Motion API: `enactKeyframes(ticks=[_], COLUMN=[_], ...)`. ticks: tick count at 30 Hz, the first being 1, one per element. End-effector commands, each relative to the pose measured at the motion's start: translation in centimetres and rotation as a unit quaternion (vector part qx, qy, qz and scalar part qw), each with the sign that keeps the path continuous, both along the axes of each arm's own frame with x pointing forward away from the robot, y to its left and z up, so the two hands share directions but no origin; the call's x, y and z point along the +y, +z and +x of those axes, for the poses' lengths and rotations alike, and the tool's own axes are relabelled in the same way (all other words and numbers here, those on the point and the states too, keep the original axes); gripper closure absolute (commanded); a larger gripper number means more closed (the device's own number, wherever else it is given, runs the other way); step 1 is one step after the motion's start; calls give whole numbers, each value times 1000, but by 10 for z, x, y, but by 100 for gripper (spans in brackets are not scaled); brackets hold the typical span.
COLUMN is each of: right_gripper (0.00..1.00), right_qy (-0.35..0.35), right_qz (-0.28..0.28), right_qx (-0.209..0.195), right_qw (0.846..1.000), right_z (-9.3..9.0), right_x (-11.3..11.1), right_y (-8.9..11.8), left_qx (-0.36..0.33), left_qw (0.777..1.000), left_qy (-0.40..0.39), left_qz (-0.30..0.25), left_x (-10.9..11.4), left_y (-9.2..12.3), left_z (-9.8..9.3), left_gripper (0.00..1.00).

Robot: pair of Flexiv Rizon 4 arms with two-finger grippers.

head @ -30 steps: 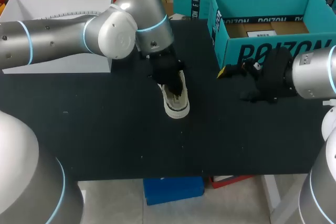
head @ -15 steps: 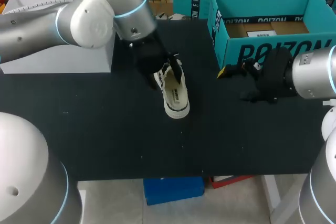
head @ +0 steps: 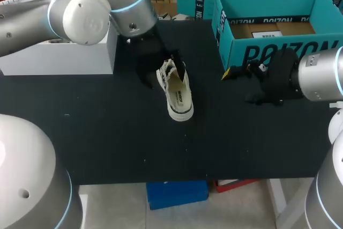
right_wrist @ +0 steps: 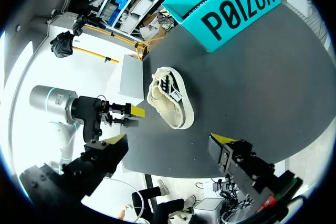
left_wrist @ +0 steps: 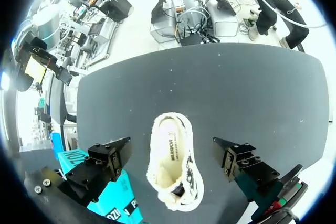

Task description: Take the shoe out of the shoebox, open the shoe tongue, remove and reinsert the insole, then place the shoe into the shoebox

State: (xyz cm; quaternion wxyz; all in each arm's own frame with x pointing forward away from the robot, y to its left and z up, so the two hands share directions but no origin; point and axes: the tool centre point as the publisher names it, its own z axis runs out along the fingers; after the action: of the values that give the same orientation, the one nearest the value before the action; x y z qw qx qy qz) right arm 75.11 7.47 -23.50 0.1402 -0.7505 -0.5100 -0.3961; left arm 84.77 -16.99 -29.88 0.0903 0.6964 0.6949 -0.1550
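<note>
A cream low sneaker (head: 177,94) lies on the black table, heel toward the front edge, with its tongue and laces loosened at the back. My left gripper (head: 157,68) hovers just behind and left of the heel opening. In the left wrist view the gripper (left_wrist: 170,143) is open, with the shoe (left_wrist: 172,167) between the fingers and clear of both. The teal shoebox (head: 278,53) stands open at the back right. My right gripper (head: 238,85) is open in front of the box. In its wrist view the gripper (right_wrist: 168,141) faces the shoe (right_wrist: 169,100), the shoebox (right_wrist: 231,10) and my left gripper (right_wrist: 126,115).
A white box (head: 59,60) stands at the back left, beside my left arm. A cardboard insert and a label lie inside the shoebox. Bare table stretches in front of the shoe to the near edge.
My left gripper opened and let go of the shoe's opening, then drew back up and to the left. The shoe stays in place with its tongue lifted. The right arm has not moved.
</note>
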Motion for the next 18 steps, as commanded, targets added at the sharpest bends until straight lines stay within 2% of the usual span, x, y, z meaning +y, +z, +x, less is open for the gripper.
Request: enactKeyframes(ticks=[1,8,10,12,18], right_gripper=[0,0,0,0,0], right_qy=[-2,-2,-2,-2,-2], right_qz=[-2,-2,-2,-2,-2], right_qx=[0,0,0,0,0], right_qw=[1000,1000,1000,1000,1000], right_z=[1,1,1,1,1], right_x=[3,3,3,3,3], right_y=[0,0,0,0,0], left_qx=[-2,-2,-13,-21,-20], left_qw=[1000,1000,1000,998,996], left_qy=[1,1,3,11,29], left_qz=[0,0,20,61,84], left_x=[0,0,3,8,11], left_y=[0,0,-6,-17,-30], left_z=[-1,-1,0,4,20], left_gripper=[0,0,0,0,0])
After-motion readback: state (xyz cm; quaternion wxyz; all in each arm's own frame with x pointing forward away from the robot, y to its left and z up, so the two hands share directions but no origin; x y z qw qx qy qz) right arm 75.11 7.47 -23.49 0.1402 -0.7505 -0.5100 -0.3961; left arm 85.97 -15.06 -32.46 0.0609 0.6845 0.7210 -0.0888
